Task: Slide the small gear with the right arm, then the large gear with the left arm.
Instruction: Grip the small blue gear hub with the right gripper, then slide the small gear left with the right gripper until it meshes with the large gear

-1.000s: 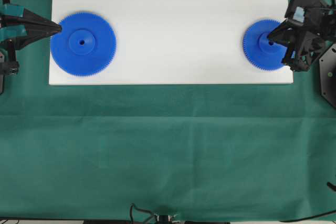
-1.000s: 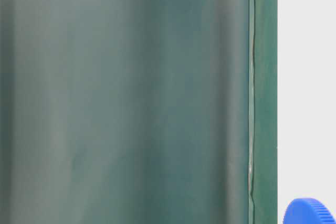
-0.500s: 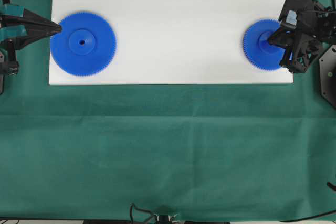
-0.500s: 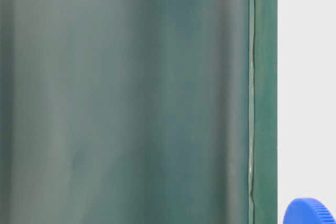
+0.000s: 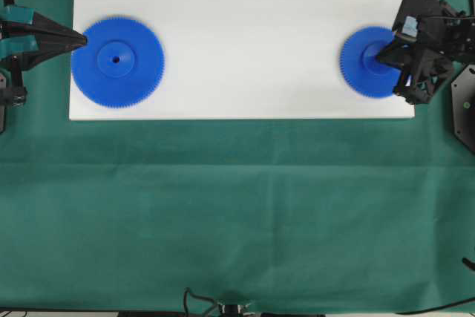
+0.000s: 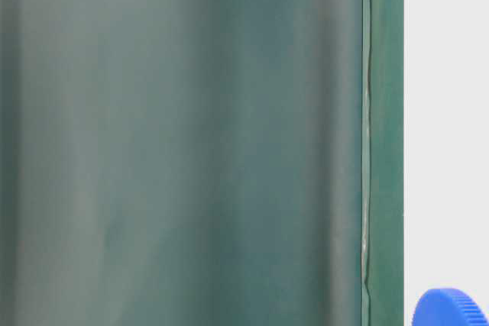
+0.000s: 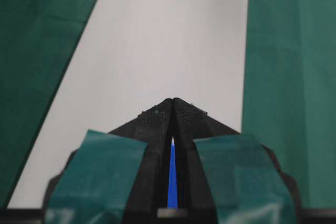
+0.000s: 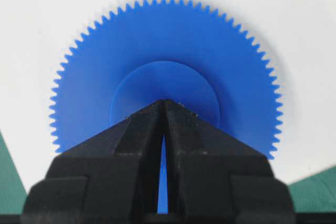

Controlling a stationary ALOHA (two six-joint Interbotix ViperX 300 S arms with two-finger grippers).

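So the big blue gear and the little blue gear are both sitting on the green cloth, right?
Not quite. The overhead view shows the large gear and the small gear both sitting on the white board, which lies on the green cloth.

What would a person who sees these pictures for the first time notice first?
Two bright blue gears on a long white board catch the eye: the large gear lies at its left end, the small gear at its right end. The pointed right hand rests with its tip over the small gear's hub, fingers closed together. The left hand, marked with teal patches, points at the large gear's edge.
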